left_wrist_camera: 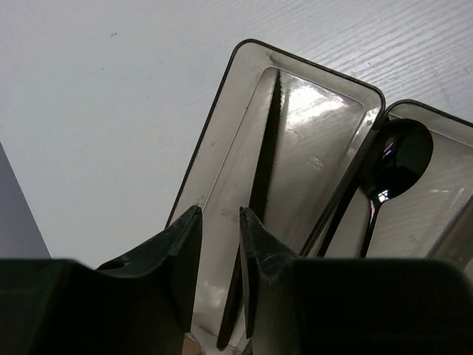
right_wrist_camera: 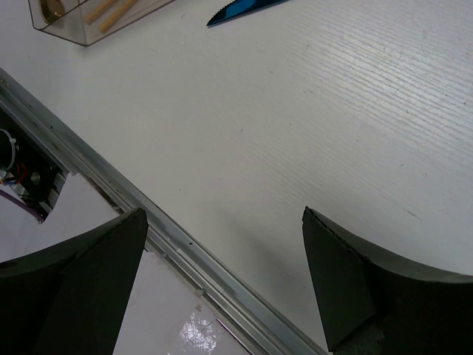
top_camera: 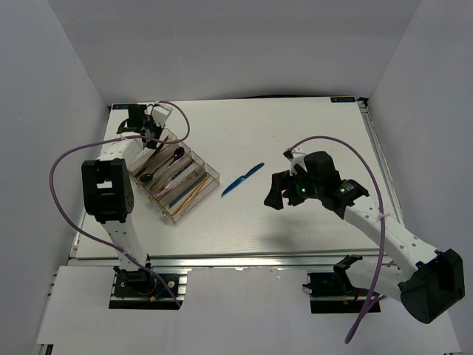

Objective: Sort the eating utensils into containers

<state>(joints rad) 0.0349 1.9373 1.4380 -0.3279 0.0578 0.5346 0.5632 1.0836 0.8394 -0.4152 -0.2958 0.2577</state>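
The clear organiser tray (top_camera: 194, 154) lies at the left of the table. It holds black spoons (top_camera: 178, 155), silver pieces and orange sticks (top_camera: 194, 191). My left gripper (top_camera: 151, 137) hangs over the tray's far-left compartment. In the left wrist view my left gripper (left_wrist_camera: 219, 211) is narrowly open, and a black knife (left_wrist_camera: 264, 155) lies in that compartment (left_wrist_camera: 222, 111), its handle end between the fingertips. A black spoon (left_wrist_camera: 395, 155) lies in the neighbouring compartment. The blue knife (top_camera: 242, 180) lies on the table right of the tray; its tip shows in the right wrist view (right_wrist_camera: 240, 10). My right gripper (top_camera: 275, 194) (right_wrist_camera: 225, 214) is wide open and empty, right of the blue knife.
The table's metal front rail (right_wrist_camera: 185, 248) shows in the right wrist view. A tray corner (right_wrist_camera: 74, 33) with orange sticks shows at the top left of the right wrist view. White walls enclose the table on three sides.
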